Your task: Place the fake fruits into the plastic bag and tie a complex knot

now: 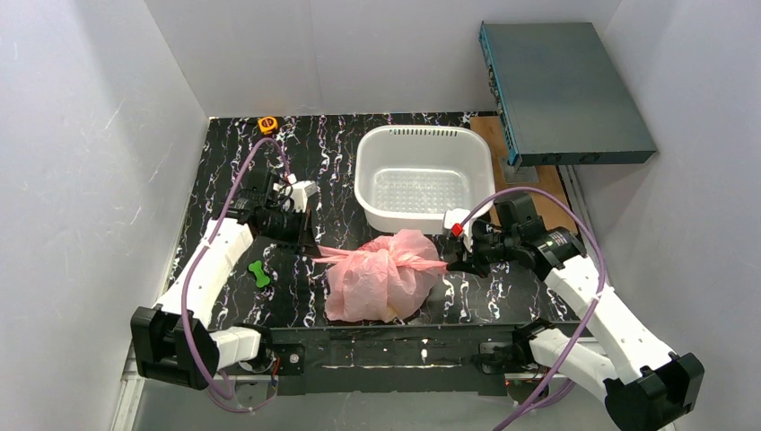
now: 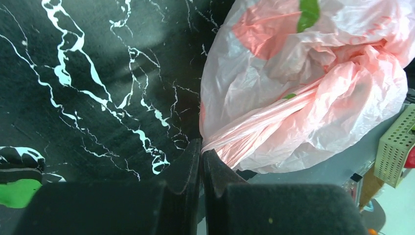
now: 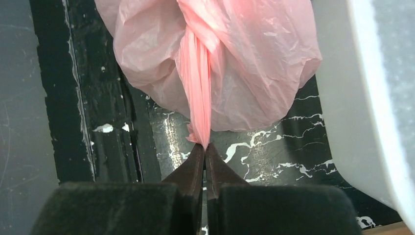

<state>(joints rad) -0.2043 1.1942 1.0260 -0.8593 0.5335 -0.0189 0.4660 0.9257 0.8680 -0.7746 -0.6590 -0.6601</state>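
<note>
Now the plastic bag (image 1: 381, 278) lies between left tool (image 2: 201, 152) and right tool (image 3: 204, 146); each is closed on one twisted handle (image 3: 198, 88), both handles stretched left-right.

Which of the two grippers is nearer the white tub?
The right gripper, shut on the pink bag beside the tub; the left gripper holds the bag's opposite side.

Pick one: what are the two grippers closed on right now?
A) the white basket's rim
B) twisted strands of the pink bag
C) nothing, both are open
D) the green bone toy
B. Each wrist view shows the gripper shut on a twisted pink strand. The left gripper pinches one drawn out from the left side of the pink bag, and the right gripper pinches one from its right side.
</note>
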